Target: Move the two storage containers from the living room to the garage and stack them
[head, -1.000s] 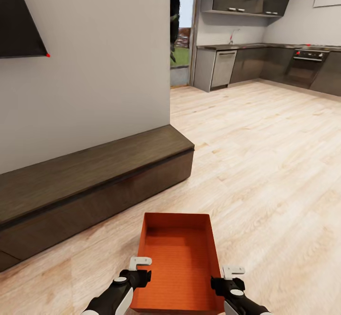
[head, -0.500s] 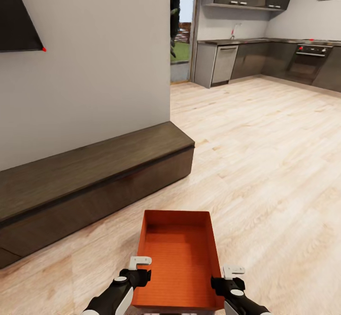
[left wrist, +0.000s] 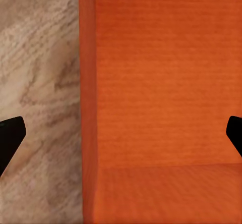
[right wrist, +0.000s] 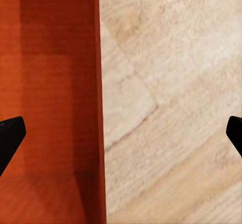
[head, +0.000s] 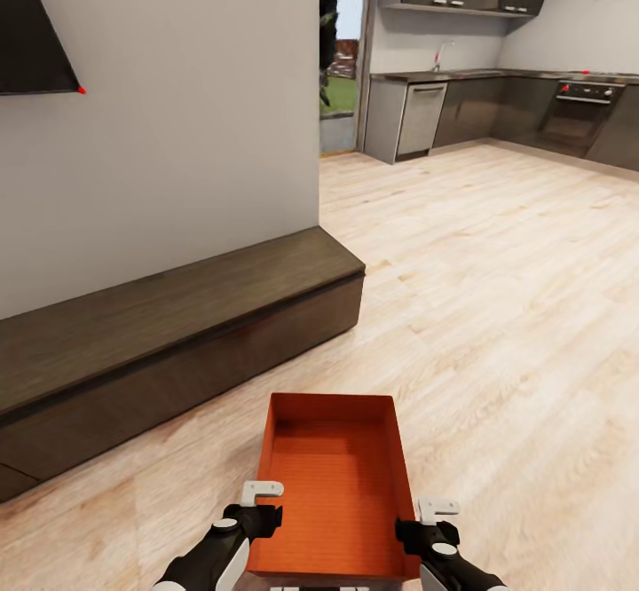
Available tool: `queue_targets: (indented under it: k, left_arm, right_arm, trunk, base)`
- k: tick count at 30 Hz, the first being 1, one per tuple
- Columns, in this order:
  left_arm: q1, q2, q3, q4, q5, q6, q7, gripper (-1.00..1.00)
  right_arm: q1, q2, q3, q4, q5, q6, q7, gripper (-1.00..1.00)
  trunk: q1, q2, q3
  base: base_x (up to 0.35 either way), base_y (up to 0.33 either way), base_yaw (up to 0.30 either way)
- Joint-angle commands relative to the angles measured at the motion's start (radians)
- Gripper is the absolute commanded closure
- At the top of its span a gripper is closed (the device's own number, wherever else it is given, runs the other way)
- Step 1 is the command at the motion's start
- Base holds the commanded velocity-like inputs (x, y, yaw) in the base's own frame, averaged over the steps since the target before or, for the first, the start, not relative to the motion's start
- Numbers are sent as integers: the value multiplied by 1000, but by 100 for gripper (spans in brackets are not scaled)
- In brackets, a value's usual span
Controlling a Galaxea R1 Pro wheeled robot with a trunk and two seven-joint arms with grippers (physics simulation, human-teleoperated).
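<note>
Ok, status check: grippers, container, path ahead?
Left gripper and right gripper open, each astride a side wall. Storage container between them over the wood floor. Bench ahead-left; way toward the kitchen open.

My container (head: 333,484): orange-red, finely ribbed bottom. Floor (head: 497,307): pale wood planks, streaky grain. Bench (head: 177,334) dark brown; wall (head: 177,112) white.

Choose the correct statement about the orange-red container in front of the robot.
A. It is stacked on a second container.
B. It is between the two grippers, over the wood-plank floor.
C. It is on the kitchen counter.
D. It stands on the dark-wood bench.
B: in the head view the orange-red container lies between the left gripper and the right gripper, above the light wood-plank floor; the dark-wood bench bears nothing.
</note>
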Motion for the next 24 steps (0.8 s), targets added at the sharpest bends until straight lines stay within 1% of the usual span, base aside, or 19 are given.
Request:
queue_targets:
  k: [1,10,15,24]
  left_arm:
    - [0,0,-1,-2,-4,6,3,-100]
    - [0,1,-1,-1,-4,6,2,-100]
    - [0,1,-1,-1,-4,6,2,-100]
    - [0,1,-1,1,-4,6,2,-100]
  right_arm:
    - [-1,0,9,0,-11,-4,-4,-100]
    - [-1,-3,8,0,-11,-10,-4,-100]
    - [-1,-6,8,-1,-11,-24,-3,-100]
    - [-1,1,7,-1,-12,-27,-5,-100]
  trunk:
    - [0,0,-2]
    - [0,0,-16]
    - [0,0,-17]
    - [0,0,-17]
  base:
    - [0,0,0]
    - [0,0,0]
    - [0,0,0]
    - [0,0,0]
